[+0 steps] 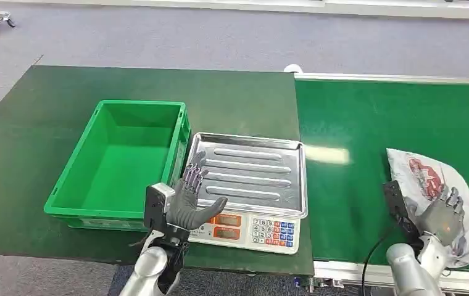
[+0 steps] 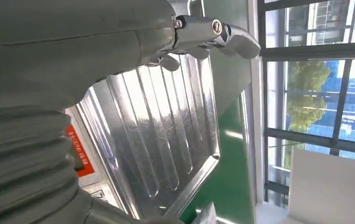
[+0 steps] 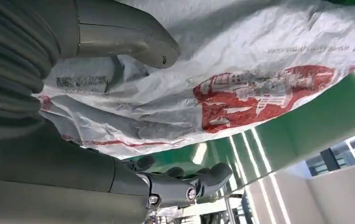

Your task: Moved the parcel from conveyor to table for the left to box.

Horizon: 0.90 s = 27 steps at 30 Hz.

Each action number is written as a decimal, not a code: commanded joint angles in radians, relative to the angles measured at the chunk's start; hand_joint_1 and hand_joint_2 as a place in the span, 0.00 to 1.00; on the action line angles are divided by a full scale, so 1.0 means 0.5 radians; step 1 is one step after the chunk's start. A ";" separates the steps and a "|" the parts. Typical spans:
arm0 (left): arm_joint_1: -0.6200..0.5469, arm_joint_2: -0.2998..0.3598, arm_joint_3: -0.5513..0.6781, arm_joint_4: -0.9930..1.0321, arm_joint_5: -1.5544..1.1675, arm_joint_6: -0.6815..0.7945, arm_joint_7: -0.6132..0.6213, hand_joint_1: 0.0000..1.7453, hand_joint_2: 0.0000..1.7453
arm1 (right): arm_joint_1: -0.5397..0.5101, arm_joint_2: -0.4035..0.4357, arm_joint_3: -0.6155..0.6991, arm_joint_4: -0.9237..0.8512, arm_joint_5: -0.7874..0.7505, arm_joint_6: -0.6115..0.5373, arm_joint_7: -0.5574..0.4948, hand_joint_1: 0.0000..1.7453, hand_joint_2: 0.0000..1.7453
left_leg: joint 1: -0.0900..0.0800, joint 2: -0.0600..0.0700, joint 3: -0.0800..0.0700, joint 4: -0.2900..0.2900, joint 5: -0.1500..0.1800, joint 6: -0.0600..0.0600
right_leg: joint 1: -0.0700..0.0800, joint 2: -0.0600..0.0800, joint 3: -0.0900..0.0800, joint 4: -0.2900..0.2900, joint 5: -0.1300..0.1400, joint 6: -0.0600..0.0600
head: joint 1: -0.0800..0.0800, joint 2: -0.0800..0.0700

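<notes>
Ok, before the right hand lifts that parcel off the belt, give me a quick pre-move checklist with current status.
1. Right hand on the parcel: not yet, hovering just above it.
2. Fingers closed firmly around it: not yet, still open.
3. Parcel on the conveyor: ok.
4. Scale tray free for drop-off: ok.
5. Left hand out of the way: not ok, open and hovering at the tray's edge.
6. Green box ready: ok.

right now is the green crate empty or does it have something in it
Empty. The head view looks straight into the green crate and shows only its bare floor; the parcel is on the conveyor under the right hand.
</notes>
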 commanded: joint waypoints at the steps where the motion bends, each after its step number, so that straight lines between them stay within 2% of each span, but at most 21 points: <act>1: -0.001 0.021 0.064 0.049 0.004 0.001 0.008 0.00 1.00 | -0.110 -0.008 -0.097 0.195 0.000 -0.003 0.004 0.00 1.00 | 0.000 0.005 0.006 -0.002 -0.001 0.000 | 0.001 0.002 0.005 -0.003 0.000 -0.001 | 0.000 0.000; 9: 0.006 0.015 0.075 0.046 0.030 0.002 0.018 0.00 1.00 | -0.118 0.004 -0.132 0.232 0.184 -0.003 0.145 0.00 1.00 | 0.001 0.005 0.007 -0.003 -0.002 0.000 | 0.002 0.001 0.007 -0.004 0.000 -0.002 | 0.000 0.000; 11: 0.012 0.020 0.073 0.051 0.034 0.002 0.018 0.00 1.00 | -0.149 -0.017 -0.132 0.349 0.191 -0.003 0.178 0.00 1.00 | 0.001 0.003 0.004 -0.001 -0.002 0.001 | 0.001 0.001 0.004 -0.002 0.000 -0.001 | 0.000 0.000; 13: 0.014 0.025 0.072 0.048 0.039 -0.005 0.017 0.00 1.00 | -0.160 -0.045 -0.133 0.416 0.189 0.091 0.254 0.00 1.00 | 0.001 0.004 0.006 -0.002 -0.002 0.001 | 0.002 0.001 0.006 -0.003 0.000 -0.001 | 0.000 0.000; 16: -0.006 0.032 0.063 0.054 0.046 -0.029 0.023 0.00 1.00 | -0.190 -0.112 -0.123 0.522 0.250 0.331 0.505 0.00 1.00 | 0.001 0.002 0.007 -0.003 -0.002 0.001 | 0.001 -0.001 0.007 -0.003 -0.001 -0.001 | 0.000 0.000; 18: -0.022 0.035 0.062 0.066 0.051 -0.031 0.030 0.00 1.00 | -0.204 -0.140 -0.137 0.567 0.259 0.427 0.597 0.00 1.00 | 0.000 0.001 0.007 -0.003 -0.002 0.001 | 0.001 -0.003 0.008 -0.004 -0.001 -0.001 | 0.000 0.000; 20: -0.028 0.038 0.063 0.071 0.056 -0.030 0.036 0.00 1.00 | -0.213 -0.150 -0.195 0.606 0.195 0.570 0.559 0.00 1.00 | 0.000 0.000 0.005 -0.001 -0.001 0.002 | 0.000 -0.005 0.006 -0.002 -0.002 0.001 | 0.000 0.000; 22: -0.025 0.036 0.067 0.060 0.070 -0.032 0.033 0.00 1.00 | -0.208 -0.174 -0.187 0.658 0.225 0.703 0.638 0.00 1.00 | 0.000 -0.002 0.005 -0.001 -0.001 0.003 | 0.000 -0.008 0.009 -0.003 -0.002 0.001 | 0.000 0.000; 23: -0.018 0.034 0.073 0.043 0.083 -0.033 0.024 0.00 1.00 | -0.195 -0.182 -0.204 0.659 0.218 0.712 0.667 0.00 1.00 | 0.000 -0.001 0.004 0.000 -0.001 0.003 | 0.001 -0.007 0.007 -0.003 -0.002 0.001 | 0.000 0.000; 24: -0.001 0.035 0.074 0.003 0.094 -0.032 0.015 0.00 1.00 | -0.175 -0.212 -0.086 0.674 0.382 0.703 0.781 0.00 1.00 | 0.002 -0.003 0.008 -0.002 -0.002 0.003 | 0.002 -0.010 0.012 -0.006 -0.002 0.001 | 0.000 0.000; 27: 0.032 0.046 0.083 -0.054 0.107 -0.026 0.018 0.00 1.00 | -0.173 -0.207 -0.145 0.691 0.330 0.763 0.729 0.00 1.00 | 0.001 -0.003 0.009 -0.001 -0.002 0.003 | 0.002 -0.010 0.013 -0.005 -0.003 0.002 | 0.000 0.000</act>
